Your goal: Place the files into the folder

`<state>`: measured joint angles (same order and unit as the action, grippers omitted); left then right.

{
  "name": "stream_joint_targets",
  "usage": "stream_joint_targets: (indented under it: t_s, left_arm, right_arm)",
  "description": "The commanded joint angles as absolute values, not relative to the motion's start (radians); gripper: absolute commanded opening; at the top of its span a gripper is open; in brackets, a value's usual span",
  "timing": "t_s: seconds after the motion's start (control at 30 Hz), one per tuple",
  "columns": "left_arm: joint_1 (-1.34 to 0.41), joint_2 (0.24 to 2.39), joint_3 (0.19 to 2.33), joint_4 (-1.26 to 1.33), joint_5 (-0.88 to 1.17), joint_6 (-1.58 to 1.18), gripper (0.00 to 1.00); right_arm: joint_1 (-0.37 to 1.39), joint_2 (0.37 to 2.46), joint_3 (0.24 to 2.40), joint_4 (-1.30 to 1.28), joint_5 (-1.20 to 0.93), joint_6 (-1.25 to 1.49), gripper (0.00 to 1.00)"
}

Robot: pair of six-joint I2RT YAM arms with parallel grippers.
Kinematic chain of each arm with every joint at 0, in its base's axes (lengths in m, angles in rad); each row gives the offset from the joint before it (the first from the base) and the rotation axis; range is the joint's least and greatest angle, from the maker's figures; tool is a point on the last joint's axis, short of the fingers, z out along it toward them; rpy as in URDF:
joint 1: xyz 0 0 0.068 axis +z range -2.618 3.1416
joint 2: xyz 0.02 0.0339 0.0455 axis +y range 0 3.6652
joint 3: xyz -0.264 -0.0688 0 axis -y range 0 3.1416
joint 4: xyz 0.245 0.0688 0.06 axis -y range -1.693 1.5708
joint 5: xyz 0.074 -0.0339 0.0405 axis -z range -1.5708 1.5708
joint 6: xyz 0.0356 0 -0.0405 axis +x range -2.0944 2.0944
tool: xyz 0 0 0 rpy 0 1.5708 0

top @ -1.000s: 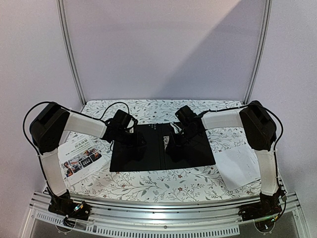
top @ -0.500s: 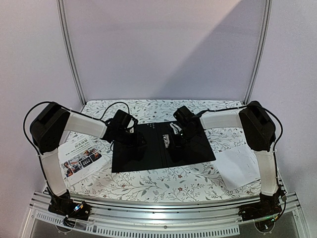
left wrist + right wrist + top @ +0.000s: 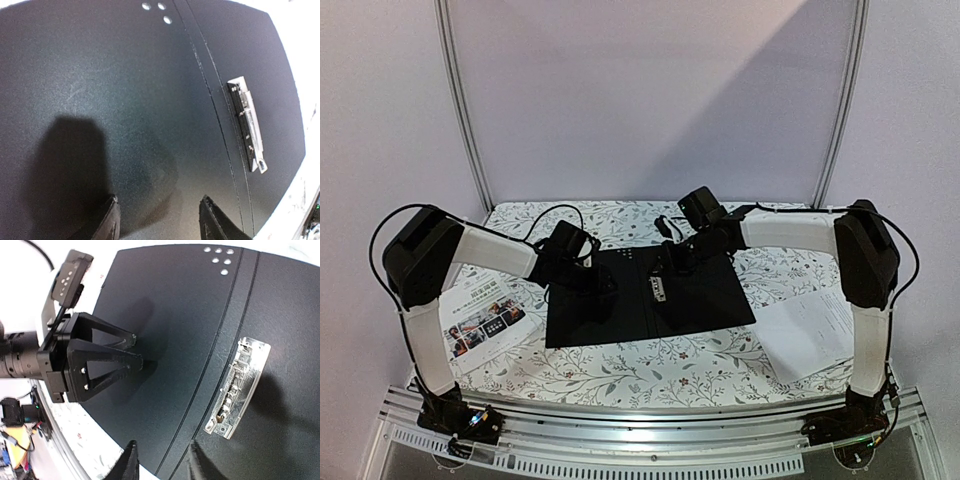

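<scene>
The folder (image 3: 712,296) lies open and flat in the middle of the table, black inside up, with its metal clip (image 3: 658,288) next to the spine. My left gripper (image 3: 598,290) is low over the left half, jaws open with only black cover between them (image 3: 159,200). My right gripper (image 3: 672,265) hangs over the spine near the clip (image 3: 239,387), open and holding nothing (image 3: 162,446). Of the files, a colour leaflet (image 3: 480,322) lies left of the folder and a white sheet (image 3: 810,330) lies to its right, both flat on the table.
The table wears a white cloth with a leaf pattern (image 3: 650,375). A metal rail (image 3: 650,440) runs along the near edge by the arm bases. Upright frame poles (image 3: 460,110) stand at the back corners.
My right gripper has opened and drawn back and up from the folder's right half toward the spine. The left gripper has stayed on the left half.
</scene>
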<state>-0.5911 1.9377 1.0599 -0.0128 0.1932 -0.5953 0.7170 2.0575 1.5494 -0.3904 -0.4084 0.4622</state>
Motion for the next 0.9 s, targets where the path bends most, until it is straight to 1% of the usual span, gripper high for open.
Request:
stream_joint_targets:
  t_s: [0.0, 0.1, 0.17, 0.23, 0.4, 0.7, 0.87]
  left_arm:
    - [-0.6, 1.991, 1.054, -0.077, 0.185, -0.584, 0.55]
    - [-0.6, 1.992, 1.055, -0.08, 0.188, -0.583, 0.55]
    - [-0.6, 1.99, 1.054, -0.08, 0.189, -0.583, 0.55]
    - [-0.6, 1.984, 1.05, -0.078, 0.189, -0.584, 0.55]
    - [-0.601, 1.98, 1.046, -0.075, 0.19, -0.582, 0.55]
    - [-0.601, 1.981, 1.05, -0.078, 0.198, -0.579, 0.54]
    - [-0.601, 1.983, 1.049, -0.074, 0.201, -0.579, 0.54]
  right_arm:
    - [0.717, 2.089, 1.545, -0.405, -0.421, 0.466, 0.35]
    - [0.717, 2.119, 1.545, -0.418, -0.396, 0.482, 0.36]
    - [0.717, 2.132, 1.546, -0.425, -0.388, 0.485, 0.35]
    - [0.717, 2.147, 1.549, -0.426, -0.391, 0.485, 0.32]
    - [0.717, 2.181, 1.557, -0.414, -0.42, 0.502, 0.21]
    - [0.717, 2.227, 1.583, -0.435, -0.406, 0.507, 0.21]
    - [0.717, 2.234, 1.581, -0.437, -0.402, 0.505, 0.16]
